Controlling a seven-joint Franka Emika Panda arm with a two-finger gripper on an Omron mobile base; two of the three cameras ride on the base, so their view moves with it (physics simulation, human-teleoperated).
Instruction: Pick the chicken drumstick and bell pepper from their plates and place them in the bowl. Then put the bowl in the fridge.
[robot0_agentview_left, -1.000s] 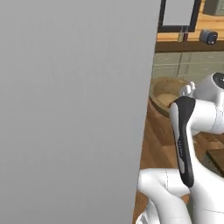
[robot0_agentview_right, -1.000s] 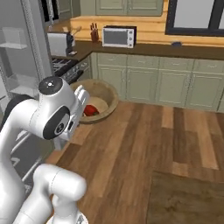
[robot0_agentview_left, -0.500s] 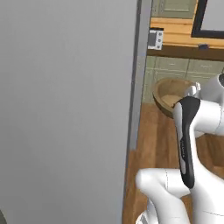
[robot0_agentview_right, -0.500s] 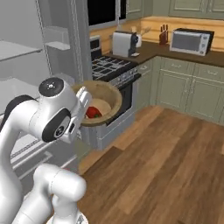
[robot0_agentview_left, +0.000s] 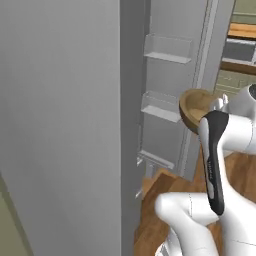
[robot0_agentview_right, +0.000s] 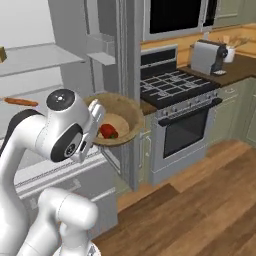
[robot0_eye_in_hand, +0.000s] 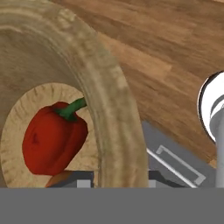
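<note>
**Bowl airborne at the fridge, rim pinch, loose cargo inside**

The bowl (robot0_agentview_right: 116, 124) hangs off the floor in front of the open fridge (robot0_agentview_right: 60, 60), level with its middle shelves and near the door-side edge of the opening. The gripper (robot0_agentview_right: 96, 119) sits at the rim on the robot's side. Fingers narrow, looks like they're clamped across the thick rim wall; the fingertips themselves show on either side of the rim at the lower edge of the hand view.

Contents: the bell pepper (robot0_eye_in_hand: 54, 138) lies on the bowl floor, on its side, stem toward the rim. An orange-brown sliver at the lower edge, just under the pepper, is likely the chicken drumstick (robot0_eye_in_hand: 61, 178); too little shows to be sure.

Handling, my take:
- Bowl: wooden, stiff, thick rim gives a solid bite. Held at one edge, so the far side wants to droop. Keep it level.
- Pepper: round, smooth, unrestrained. It'll roll on any tilt or jolt.
- Drumstick: small, light, also loose.
- Bowl looks wide against the shelf gap; watch the rim against the shelf (robot0_agentview_right: 45, 52) edges.
</note>
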